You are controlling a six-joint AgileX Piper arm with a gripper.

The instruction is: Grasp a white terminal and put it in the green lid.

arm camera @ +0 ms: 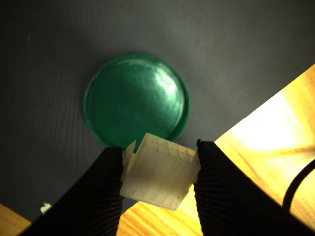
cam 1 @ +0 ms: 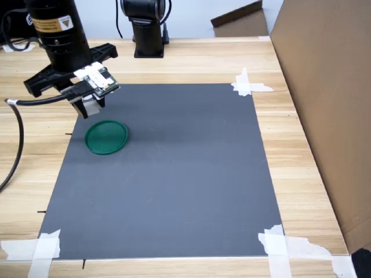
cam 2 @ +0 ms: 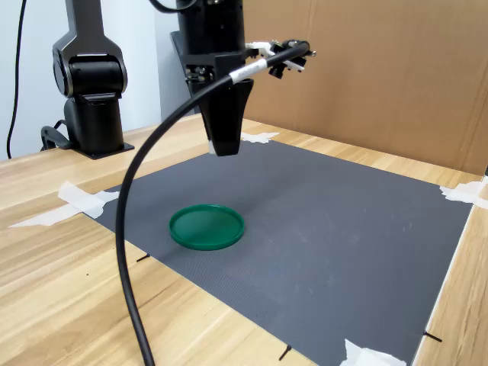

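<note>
**Terminal held above mat, short of the lid**

Nearest the wrist camera, the two black ribbed fingers (arm camera: 101, 191) are seen closed narrowly on a small white blocky plastic terminal (arm camera: 158, 169), which is pinched between them at a tilt, one corner pointing down. The gripper (arm camera: 158, 177) is therefore occupied, not empty. Beyond the fingertips, the flat round dark-green plastic lid (arm camera: 136, 98) lies on the dark grey mat (arm camera: 236, 54), and nothing is seen inside it. In both exterior views the gripper (cam 1: 90, 107) is held raised above the mat, near the lid (cam 1: 106, 137) but off to one side of it rather than over its centre; the same offset is shown in the second exterior view, where the gripper (cam 2: 225, 145) hangs behind the lid (cam 2: 207, 226). The pale wooden table (cam 1: 301, 168) borders the mat.

Risks, as judged: a release from this position would likely drop the terminal on the mat beside the low rim. From this height, a bounce out of the shallow lid is possible. The skewed grip may also let the piece slip.
</note>
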